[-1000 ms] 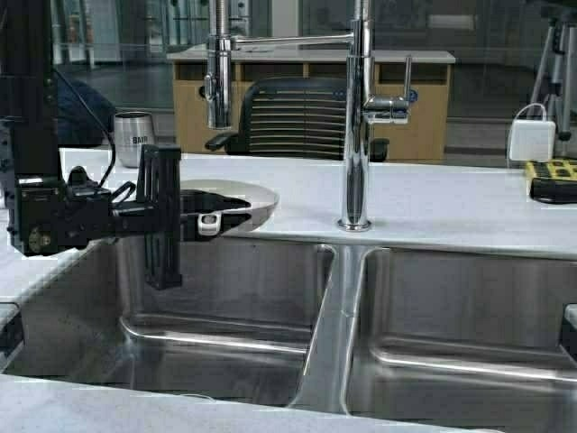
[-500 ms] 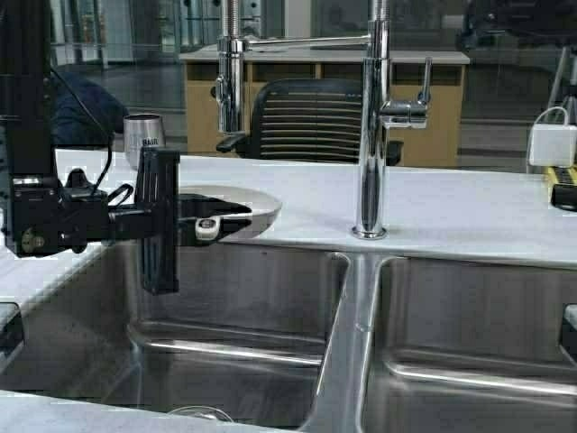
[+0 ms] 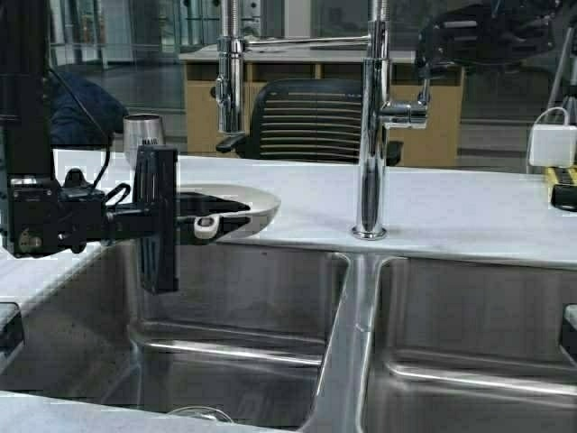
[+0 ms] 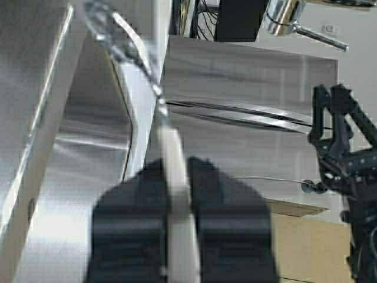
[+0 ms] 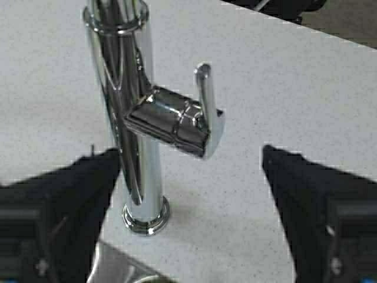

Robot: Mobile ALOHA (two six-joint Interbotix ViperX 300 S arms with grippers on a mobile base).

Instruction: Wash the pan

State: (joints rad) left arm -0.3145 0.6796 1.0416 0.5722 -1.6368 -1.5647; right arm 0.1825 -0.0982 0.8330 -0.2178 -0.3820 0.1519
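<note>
The cream pan [image 3: 245, 202] sits level with the white counter at the back rim of the left basin [image 3: 225, 298], roughly below the spray spout [image 3: 230, 86]. My left gripper [image 3: 200, 221] is shut on its short cream handle; in the left wrist view the handle [image 4: 175, 177] runs between the black fingers [image 4: 126, 224]. My right gripper [image 3: 433, 50] is up at the faucet [image 3: 370, 135], just above its side lever [image 3: 407, 110]. In the right wrist view this gripper [image 5: 188, 171] is open, with the lever [image 5: 203, 97] between and beyond the spread fingers [image 5: 88, 183], not touching.
The double steel sink has a divider [image 3: 347, 334] and a right basin [image 3: 478, 325]. A steel tumbler [image 3: 144, 135] stands behind the pan. A white charger [image 3: 552, 144] and a yellow power strip [image 3: 563, 176] lie at the far right. An office chair [image 3: 306, 122] is beyond the counter.
The robot has moved: the scene shifted right and down slightly. My right arm has come down from the top right toward the faucet lever. The left gripper still holds the pan handle.
</note>
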